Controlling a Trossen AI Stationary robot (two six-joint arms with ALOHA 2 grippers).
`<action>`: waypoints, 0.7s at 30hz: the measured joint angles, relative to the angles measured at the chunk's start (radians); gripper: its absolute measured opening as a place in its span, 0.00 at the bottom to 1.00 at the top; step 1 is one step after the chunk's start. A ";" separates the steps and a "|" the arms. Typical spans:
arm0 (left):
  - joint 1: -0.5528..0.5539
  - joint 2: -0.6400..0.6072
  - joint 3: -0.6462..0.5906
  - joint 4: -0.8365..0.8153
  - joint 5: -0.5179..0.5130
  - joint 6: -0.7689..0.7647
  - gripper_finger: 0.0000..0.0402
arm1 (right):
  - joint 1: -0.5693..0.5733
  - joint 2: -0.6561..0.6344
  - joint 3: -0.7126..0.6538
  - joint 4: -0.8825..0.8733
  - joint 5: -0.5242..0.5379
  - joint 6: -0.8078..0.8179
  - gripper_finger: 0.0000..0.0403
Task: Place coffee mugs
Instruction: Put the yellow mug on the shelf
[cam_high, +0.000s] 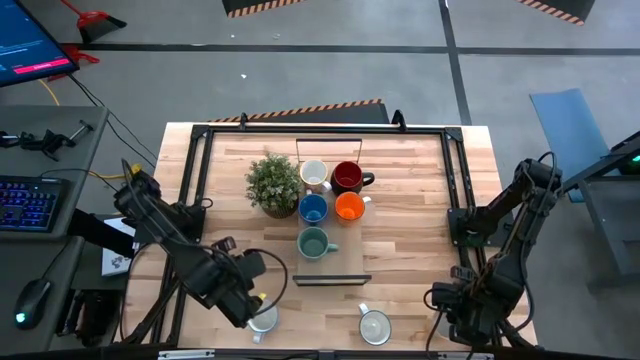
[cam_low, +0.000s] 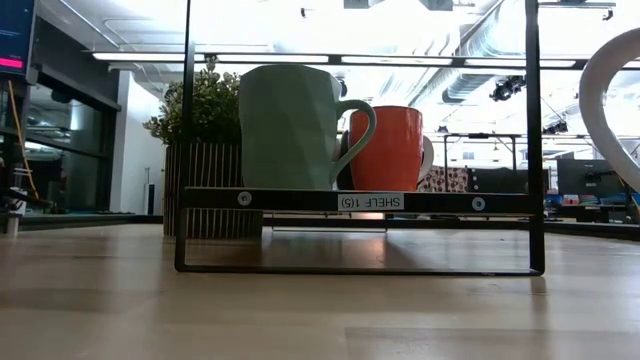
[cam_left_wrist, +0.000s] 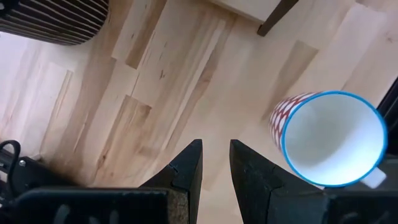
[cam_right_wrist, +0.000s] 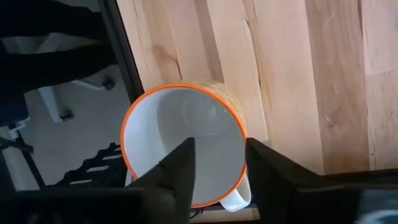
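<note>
A low black-framed shelf (cam_high: 330, 278) holds a white mug (cam_high: 313, 173), a dark red one (cam_high: 348, 177), a blue one (cam_high: 313, 208), an orange one (cam_high: 349, 207) and a teal green one (cam_high: 314, 243). My left gripper (cam_left_wrist: 216, 163) is slightly open and empty at the near left (cam_high: 250, 298), beside a white mug with a blue rim and red pattern (cam_left_wrist: 333, 137) that stands on the table. Another white mug (cam_high: 374, 325) stands at the near edge. My right gripper (cam_right_wrist: 217, 155) is open over an orange-rimmed white mug (cam_right_wrist: 180, 134) at the near right, hidden under the arm in the high view. My right gripper's fingers (cam_right_wrist: 177, 168) stand from above over the mug's rim on the side of its handle (cam_right_wrist: 239, 196). I cannot tell whether they touch it. The mug stands upright on the table.
A potted green plant (cam_high: 273, 183) stands on the shelf's left. A black frame (cam_high: 455, 180) runs round the table's edges, close by the orange-rimmed mug (cam_right_wrist: 118, 50). Bare wood lies between the shelf and the near edge (cam_high: 320, 310).
</note>
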 joint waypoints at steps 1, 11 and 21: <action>-0.001 -0.003 0.000 0.000 0.000 -0.004 0.18 | 0.000 0.000 0.000 -0.001 0.006 0.000 0.34; -0.001 -0.006 0.000 0.001 -0.031 -0.009 0.18 | 0.000 0.042 0.000 -0.028 0.037 -0.029 0.42; 0.000 -0.006 0.000 0.003 -0.033 -0.009 0.18 | -0.007 0.148 -0.001 -0.027 0.015 -0.047 0.42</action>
